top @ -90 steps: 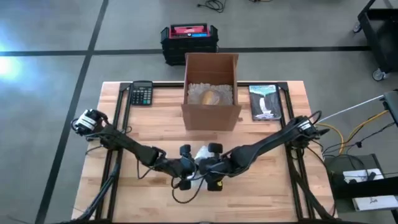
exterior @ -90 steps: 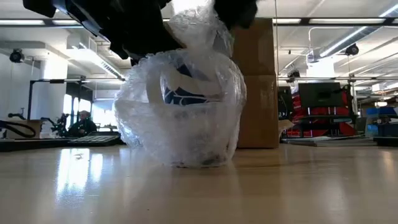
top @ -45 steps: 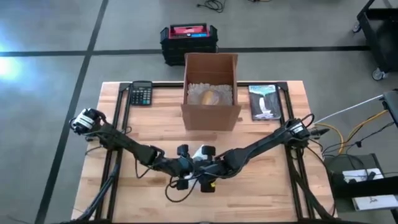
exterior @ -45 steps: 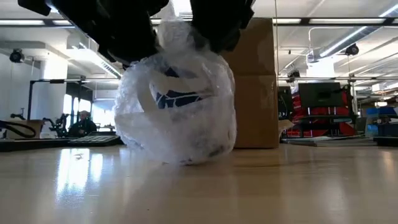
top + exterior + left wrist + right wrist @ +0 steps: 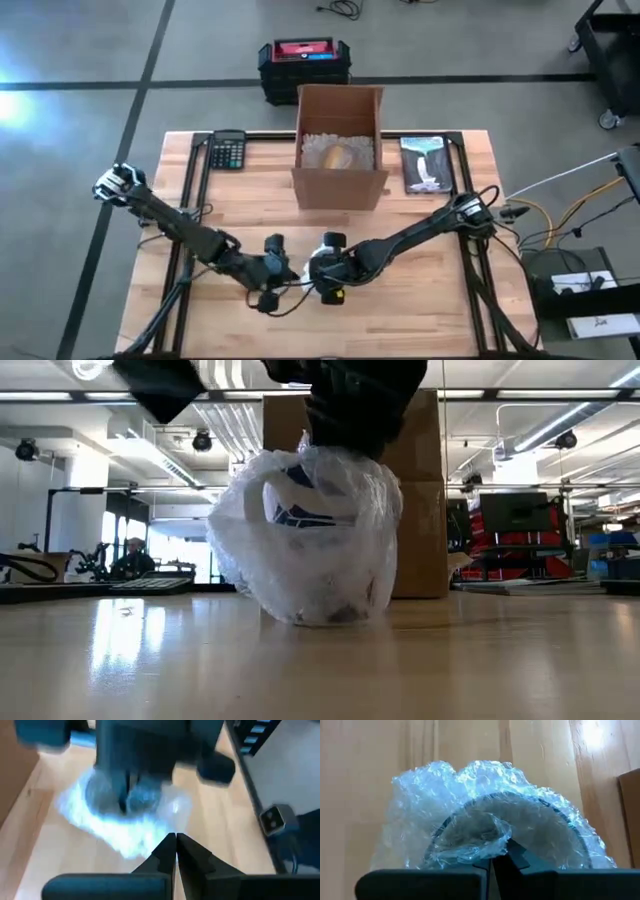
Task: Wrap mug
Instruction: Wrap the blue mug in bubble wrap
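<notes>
Mug: blue-and-white mug in clear bubble wrap (image 5: 308, 540), near table's front edge.
Right gripper (image 5: 325, 270): pinching wrap on top.
Left gripper (image 5: 175, 838): fingers together, empty, just beside.

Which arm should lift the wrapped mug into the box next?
Right, probably. The right gripper sits on top of the wrapped mug, shut on gathered bubble wrap. The left gripper is shut, empty and clear of it, farther from the cardboard box.
</notes>
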Controlling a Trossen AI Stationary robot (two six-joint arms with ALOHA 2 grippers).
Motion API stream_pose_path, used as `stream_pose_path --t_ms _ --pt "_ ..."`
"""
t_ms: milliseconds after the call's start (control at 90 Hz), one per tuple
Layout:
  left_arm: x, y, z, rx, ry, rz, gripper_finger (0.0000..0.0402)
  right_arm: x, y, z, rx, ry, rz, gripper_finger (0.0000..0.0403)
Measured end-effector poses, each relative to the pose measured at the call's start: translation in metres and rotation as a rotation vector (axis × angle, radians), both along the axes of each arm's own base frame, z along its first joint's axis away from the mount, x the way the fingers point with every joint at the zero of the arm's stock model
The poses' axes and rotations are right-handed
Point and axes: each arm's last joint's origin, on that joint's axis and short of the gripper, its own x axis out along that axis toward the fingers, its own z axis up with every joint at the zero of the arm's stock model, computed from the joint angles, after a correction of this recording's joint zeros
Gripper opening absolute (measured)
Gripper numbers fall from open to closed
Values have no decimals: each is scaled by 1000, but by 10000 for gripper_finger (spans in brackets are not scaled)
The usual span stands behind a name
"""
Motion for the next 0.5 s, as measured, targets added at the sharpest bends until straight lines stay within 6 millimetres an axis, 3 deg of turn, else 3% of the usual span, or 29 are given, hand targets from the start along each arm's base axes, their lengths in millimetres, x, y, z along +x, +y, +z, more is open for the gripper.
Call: stream_pose_path --t_ms 289,500 --pt "-11 3 -65 -25 33 46 0 1 0 1 2 -13 7 0" --pt "8 -6 -74 -18 -135 -37 0 2 1 1 5 -19 9 0"
